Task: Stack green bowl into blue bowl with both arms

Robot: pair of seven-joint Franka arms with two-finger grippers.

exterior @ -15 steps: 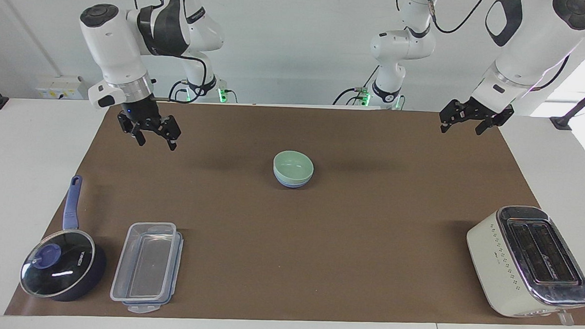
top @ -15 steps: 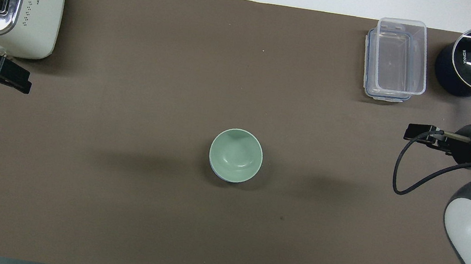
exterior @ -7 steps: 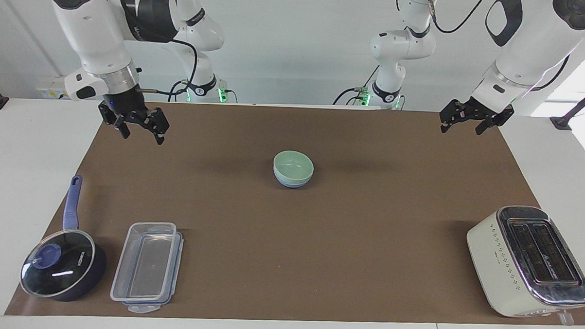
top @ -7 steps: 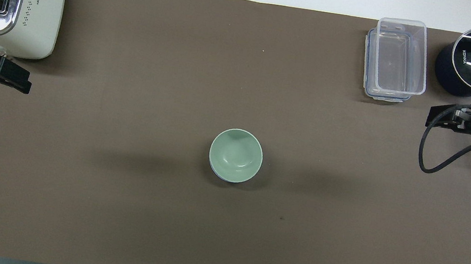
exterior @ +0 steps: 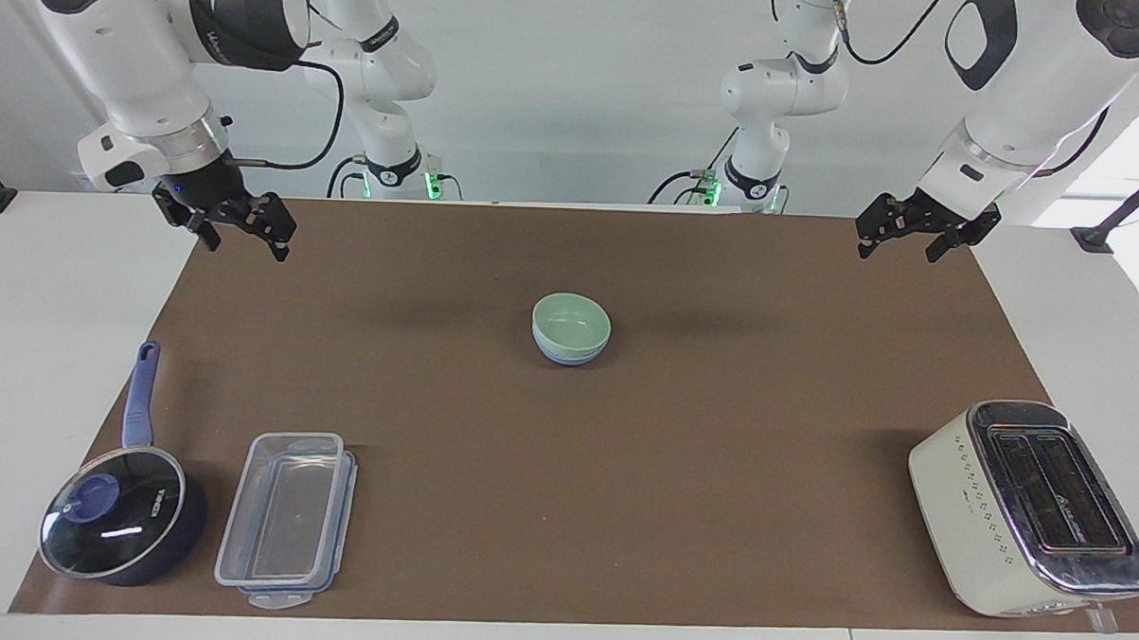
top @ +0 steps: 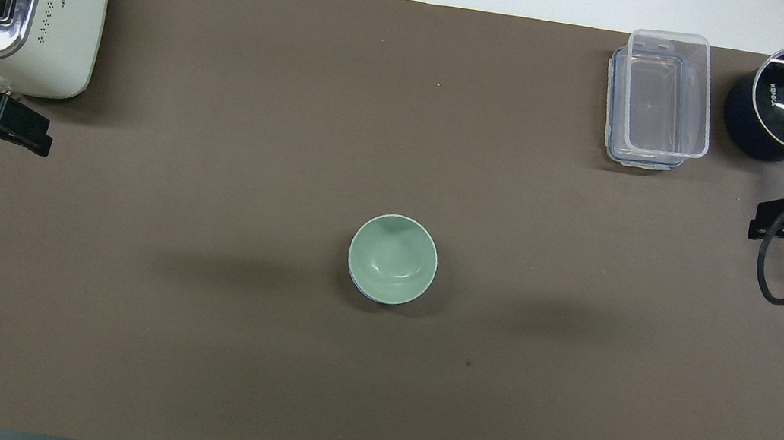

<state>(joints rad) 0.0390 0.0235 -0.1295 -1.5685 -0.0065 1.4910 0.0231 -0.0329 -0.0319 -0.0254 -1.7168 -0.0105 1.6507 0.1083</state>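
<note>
At mid-table, green bowl (exterior: 571,321) sits nested in blue bowl (exterior: 568,355) — stack reads done to me. Over last second I watched right pincer (exterior: 235,225) pull up and away from bowls, out to mat edge at right arm's end; fingers spread, holding nothing. Left pincer (exterior: 913,236) unmoved, waiting over its own mat corner, fingers apart, empty. Both arms clear — I judge only retreat left.
</note>
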